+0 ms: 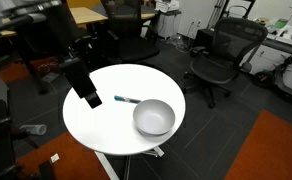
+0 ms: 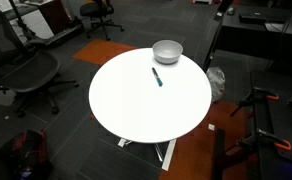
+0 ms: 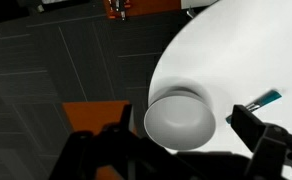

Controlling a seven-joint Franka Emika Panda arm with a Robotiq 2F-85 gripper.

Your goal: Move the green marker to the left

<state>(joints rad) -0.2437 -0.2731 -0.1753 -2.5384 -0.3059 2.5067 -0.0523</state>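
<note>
The green marker (image 1: 127, 99) is a thin dark teal stick lying flat on the round white table (image 1: 106, 125), just beside the silver-grey bowl (image 1: 154, 118). It shows in both exterior views (image 2: 157, 77) and at the right edge of the wrist view (image 3: 263, 100). My gripper (image 1: 87, 92) hangs above the table, apart from the marker. In the wrist view its fingers (image 3: 182, 128) are spread wide with nothing between them. The bowl (image 3: 179, 118) lies below them and the marker lies beyond the right finger.
The bowl (image 2: 167, 51) stands near the table's rim (image 2: 106, 110). Black office chairs (image 1: 218, 55) and desks surround the table. An orange floor patch (image 1: 276, 150) and dark carpet lie below.
</note>
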